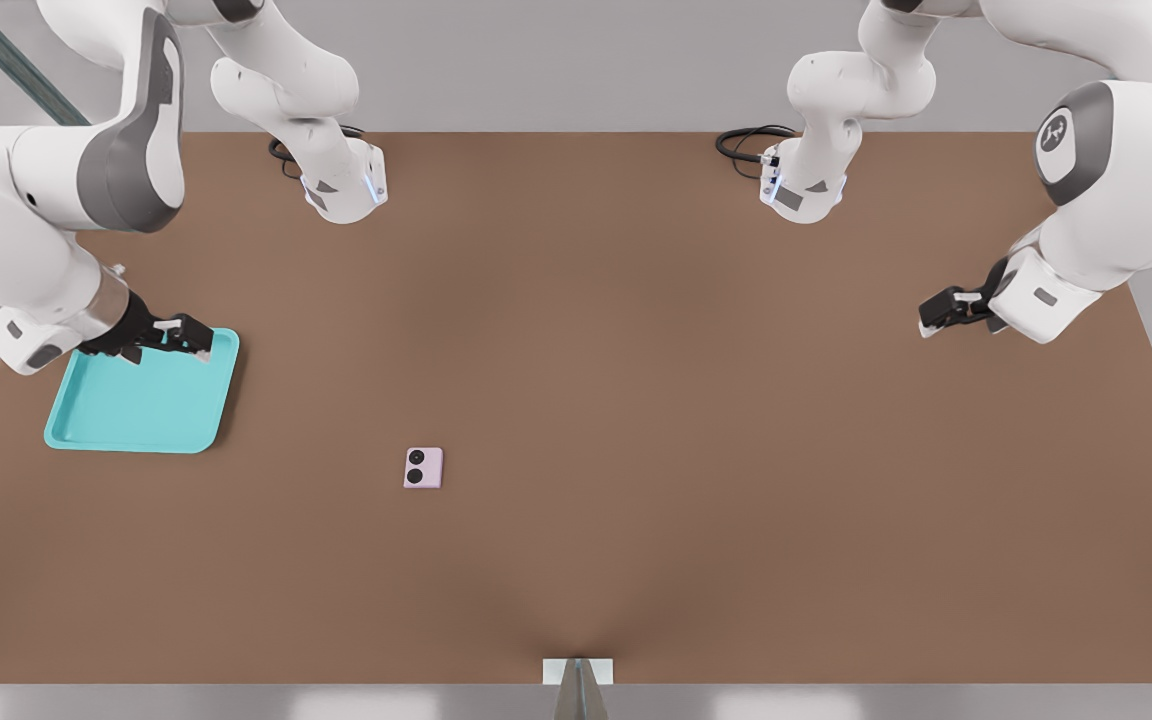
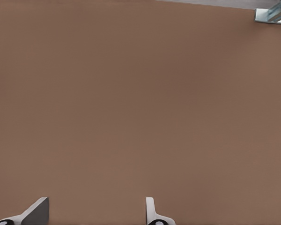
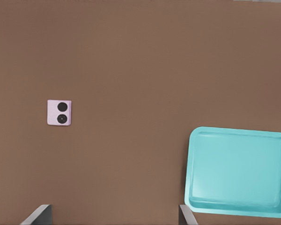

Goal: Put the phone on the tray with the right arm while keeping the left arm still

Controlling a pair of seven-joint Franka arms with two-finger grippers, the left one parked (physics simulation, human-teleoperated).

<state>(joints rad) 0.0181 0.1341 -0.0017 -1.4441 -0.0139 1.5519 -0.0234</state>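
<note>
A plain brown tabletop (image 1: 636,400). The end effector (image 1: 181,338) hovers, fingers spread and empty, over the turquoise tray (image 1: 136,410) near one side edge. The phone (image 1: 423,468), toward mid-table, looks light, stiff, slick; pinch its side edges.

Brown table (image 1: 636,400): turquoise tray (image 1: 136,410) near front view's left edge, pink phone (image 1: 423,468) apart; gripper (image 1: 186,342) above tray, fingers spread.

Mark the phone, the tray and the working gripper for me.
phone (image 1: 423,468): front view, middle of its pink face.
tray (image 1: 136,410): front view, bare turquoise floor.
gripper (image 1: 186,340): front view, between its fingertips, above the tray's far edge, open.
</note>
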